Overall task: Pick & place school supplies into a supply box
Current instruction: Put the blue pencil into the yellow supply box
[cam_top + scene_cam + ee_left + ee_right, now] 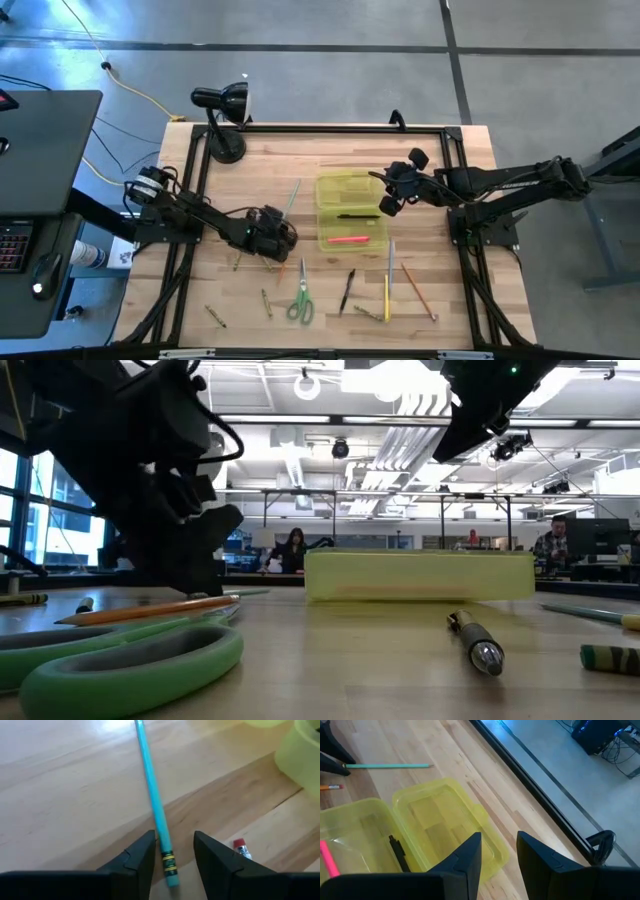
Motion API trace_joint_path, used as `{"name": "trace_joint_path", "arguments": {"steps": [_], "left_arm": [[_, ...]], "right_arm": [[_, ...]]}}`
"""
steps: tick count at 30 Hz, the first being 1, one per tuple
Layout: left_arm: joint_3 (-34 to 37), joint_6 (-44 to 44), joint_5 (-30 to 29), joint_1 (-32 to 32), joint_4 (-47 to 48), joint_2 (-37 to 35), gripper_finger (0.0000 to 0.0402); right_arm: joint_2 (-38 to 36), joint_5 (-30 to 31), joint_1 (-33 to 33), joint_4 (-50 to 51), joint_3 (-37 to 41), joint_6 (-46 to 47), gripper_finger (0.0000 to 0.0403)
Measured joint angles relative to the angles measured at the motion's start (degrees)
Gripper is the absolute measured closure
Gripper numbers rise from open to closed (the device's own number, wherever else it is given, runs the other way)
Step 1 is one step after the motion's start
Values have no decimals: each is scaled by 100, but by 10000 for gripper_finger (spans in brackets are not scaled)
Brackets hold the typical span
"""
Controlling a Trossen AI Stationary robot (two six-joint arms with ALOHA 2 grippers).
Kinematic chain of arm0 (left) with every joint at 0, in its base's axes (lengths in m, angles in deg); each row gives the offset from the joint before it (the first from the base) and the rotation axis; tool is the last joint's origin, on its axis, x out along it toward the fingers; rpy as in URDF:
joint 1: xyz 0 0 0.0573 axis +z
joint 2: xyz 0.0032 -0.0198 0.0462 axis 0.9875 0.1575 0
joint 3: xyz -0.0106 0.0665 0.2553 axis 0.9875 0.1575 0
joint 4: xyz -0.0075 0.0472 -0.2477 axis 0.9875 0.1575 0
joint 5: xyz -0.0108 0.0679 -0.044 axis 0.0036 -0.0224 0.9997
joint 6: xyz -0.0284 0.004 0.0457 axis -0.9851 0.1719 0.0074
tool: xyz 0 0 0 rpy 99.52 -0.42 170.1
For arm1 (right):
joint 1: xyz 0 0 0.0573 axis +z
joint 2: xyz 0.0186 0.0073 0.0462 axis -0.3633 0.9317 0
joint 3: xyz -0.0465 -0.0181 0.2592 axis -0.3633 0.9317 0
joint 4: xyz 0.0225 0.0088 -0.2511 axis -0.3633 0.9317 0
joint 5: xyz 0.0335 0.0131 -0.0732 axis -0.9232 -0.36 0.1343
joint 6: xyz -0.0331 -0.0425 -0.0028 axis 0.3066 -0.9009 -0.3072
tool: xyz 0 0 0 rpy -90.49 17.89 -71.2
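While the right gripper hovers open over the supply box, the left gripper straddles a teal pencil, apparently unclamped.

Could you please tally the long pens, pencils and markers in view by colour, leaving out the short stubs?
Teal pencil: 1
Black pens: 2
Red-pink marker: 1
Orange pencils: 2
Yellow pencil: 1
Grey pencil: 1
Total: 8

Overhead, table-level, two wrist views
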State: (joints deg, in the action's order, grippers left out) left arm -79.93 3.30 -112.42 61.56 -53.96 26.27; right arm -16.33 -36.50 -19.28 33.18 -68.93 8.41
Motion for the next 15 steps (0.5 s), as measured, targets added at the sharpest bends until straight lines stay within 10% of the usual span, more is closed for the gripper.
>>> {"name": "trace_joint_path", "arguments": {"steps": [15], "left_arm": [[18, -834, -1701, -804, -376, 994, 231]], "right_arm": [[0, -1, 0, -37, 0, 0, 300]]}}
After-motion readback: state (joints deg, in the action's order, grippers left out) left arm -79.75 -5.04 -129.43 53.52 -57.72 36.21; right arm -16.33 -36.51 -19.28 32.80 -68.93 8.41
